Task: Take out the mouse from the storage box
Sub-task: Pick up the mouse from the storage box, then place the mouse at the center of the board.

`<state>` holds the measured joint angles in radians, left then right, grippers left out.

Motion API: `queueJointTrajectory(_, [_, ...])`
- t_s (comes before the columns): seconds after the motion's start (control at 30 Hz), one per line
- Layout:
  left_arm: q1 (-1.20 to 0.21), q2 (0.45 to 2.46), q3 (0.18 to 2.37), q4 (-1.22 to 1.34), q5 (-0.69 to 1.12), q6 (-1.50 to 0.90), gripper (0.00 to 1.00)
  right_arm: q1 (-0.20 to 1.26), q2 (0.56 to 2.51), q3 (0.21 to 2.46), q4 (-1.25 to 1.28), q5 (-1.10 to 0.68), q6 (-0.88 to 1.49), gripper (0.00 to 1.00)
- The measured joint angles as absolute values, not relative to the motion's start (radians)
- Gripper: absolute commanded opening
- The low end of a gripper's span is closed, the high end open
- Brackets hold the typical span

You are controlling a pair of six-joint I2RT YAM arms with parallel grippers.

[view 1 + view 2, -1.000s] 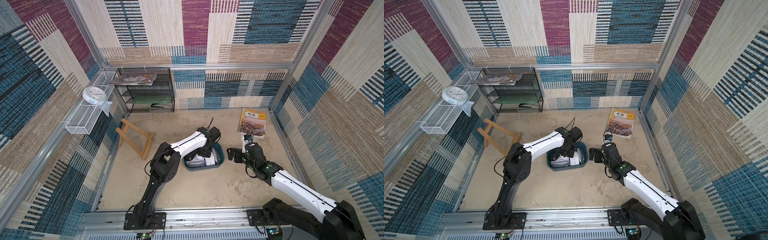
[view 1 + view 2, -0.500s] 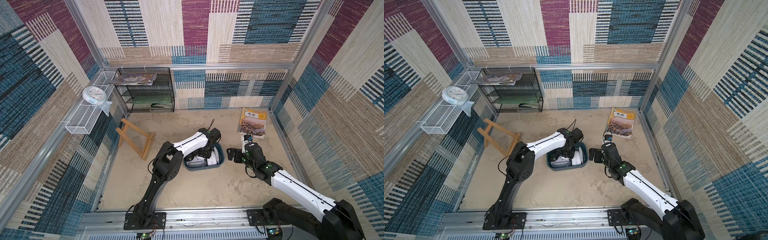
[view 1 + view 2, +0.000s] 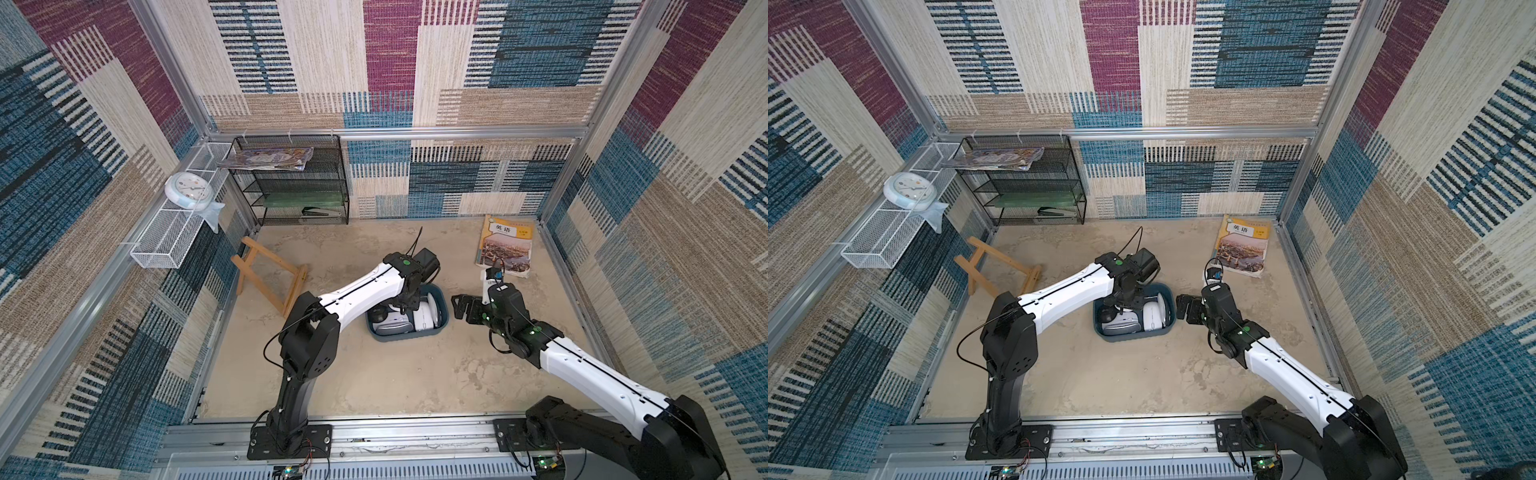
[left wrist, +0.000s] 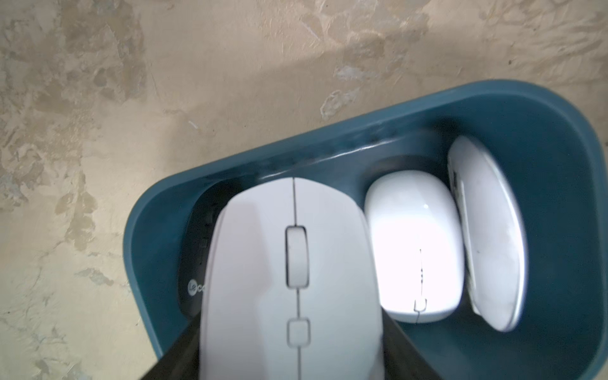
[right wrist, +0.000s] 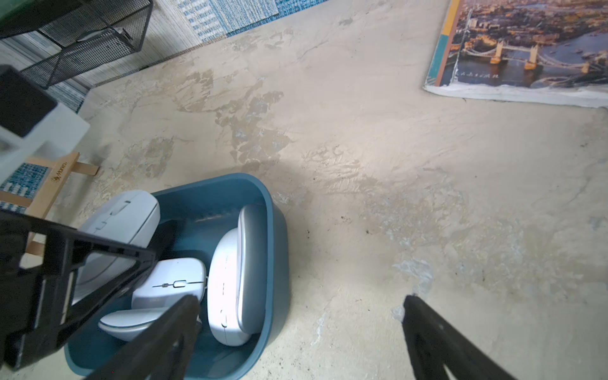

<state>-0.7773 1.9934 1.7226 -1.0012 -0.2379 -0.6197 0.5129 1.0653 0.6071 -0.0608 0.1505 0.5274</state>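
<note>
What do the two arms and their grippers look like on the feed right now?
The left arm and the right arm match: white shell links with a thin black seam, black joint housings, black bases, a green light near each wrist, and thin black cables looping alongside. The left gripper and the right gripper are black, with tapering fingers.
</note>
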Motion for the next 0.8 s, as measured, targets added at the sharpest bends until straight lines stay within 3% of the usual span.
queueJointTrajectory(0.43, [-0.762, 1.571, 1.300, -0.829, -0.224, -0.627, 0.44, 0.514, 1.185, 0.688, -0.062, 0.073, 0.532, 0.99])
queueJointTrajectory(0.8, [-0.531, 1.251, 0.895, -0.745, -0.146, -0.703, 0.44, 0.562, 1.339, 0.792, -0.070, 0.036, 0.549, 0.98])
